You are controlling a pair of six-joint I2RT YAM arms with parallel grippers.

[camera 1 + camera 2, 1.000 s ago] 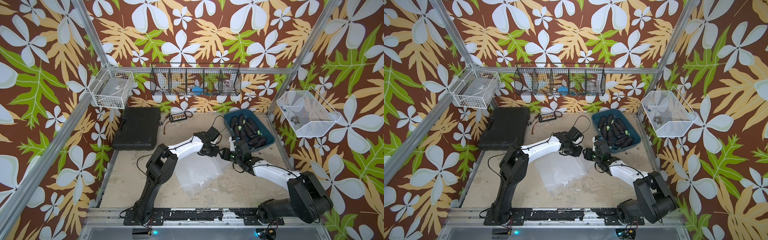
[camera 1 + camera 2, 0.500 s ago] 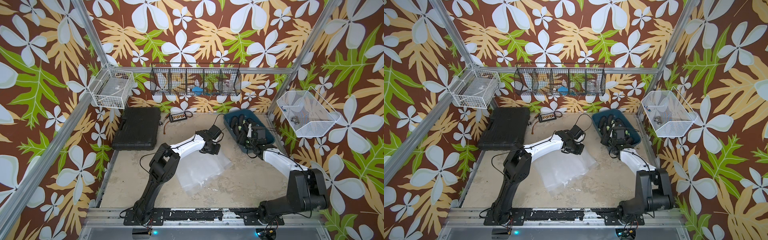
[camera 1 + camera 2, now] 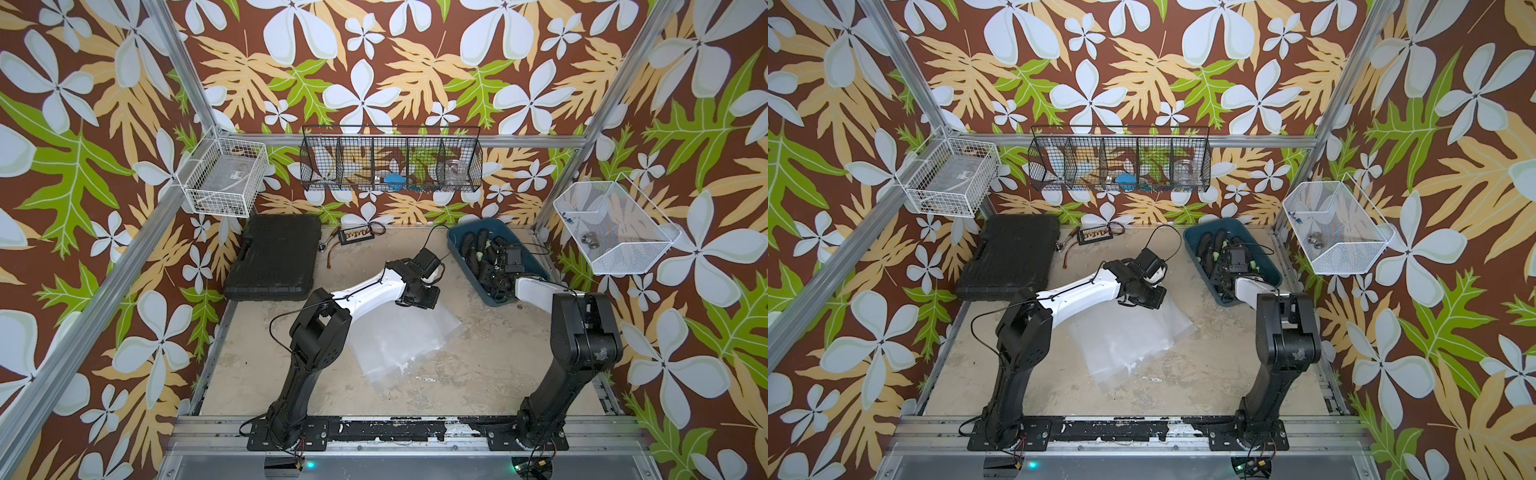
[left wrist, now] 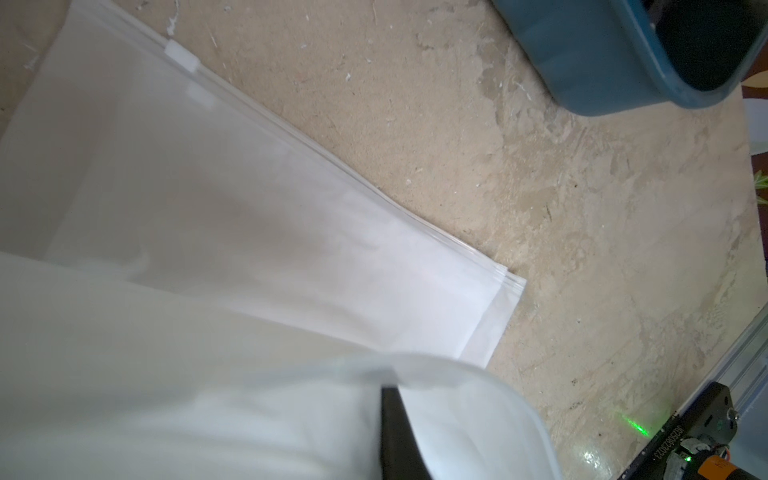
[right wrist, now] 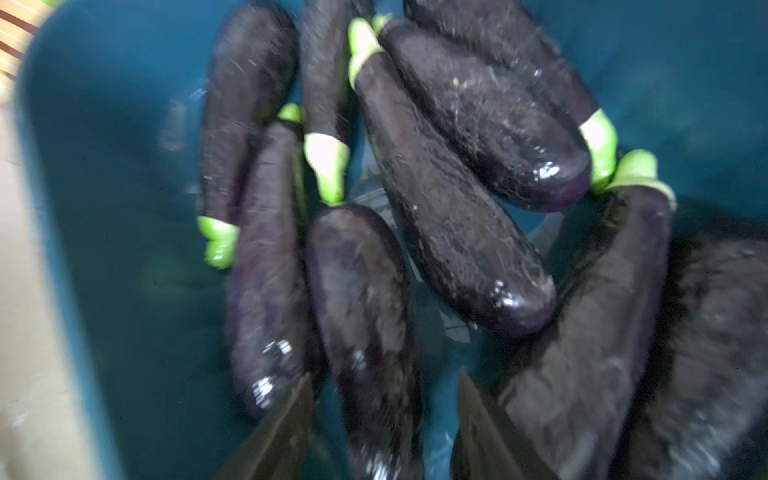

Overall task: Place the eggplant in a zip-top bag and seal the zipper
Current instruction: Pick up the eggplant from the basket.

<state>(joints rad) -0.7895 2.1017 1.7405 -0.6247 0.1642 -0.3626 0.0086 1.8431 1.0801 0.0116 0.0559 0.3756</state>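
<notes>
A frosted zip-top bag point(image 3: 399, 336) point(image 3: 1125, 332) lies flat at mid-table. My left gripper point(image 3: 419, 297) point(image 3: 1144, 297) is shut on its far edge. In the left wrist view a fold of the bag point(image 4: 208, 208) curls over the gripper point(image 4: 388, 386), and the white slider point(image 4: 180, 56) sits on the zipper track. Several dark purple eggplants with green stems fill the blue bin point(image 3: 536, 266) point(image 3: 1271, 266). My right gripper point(image 3: 496, 276) point(image 5: 384, 382) hangs open low in the bin. Its fingers point(image 5: 291, 415) straddle one eggplant point(image 5: 365, 311) with blue gaps beside it.
A black case point(image 3: 274, 257) lies at the back left, with a small device point(image 3: 353, 236) and cables beside it. Wire baskets hang on the left wall point(image 3: 224, 178), back wall point(image 3: 390, 162) and right wall point(image 3: 611, 232). The bin's corner point(image 4: 582, 62) is close to the bag.
My right arm swung from beside the bag's mouth back over to the blue bin and lowered among the eggplants. The left gripper stayed shut on the bag, which shifted slightly.
</notes>
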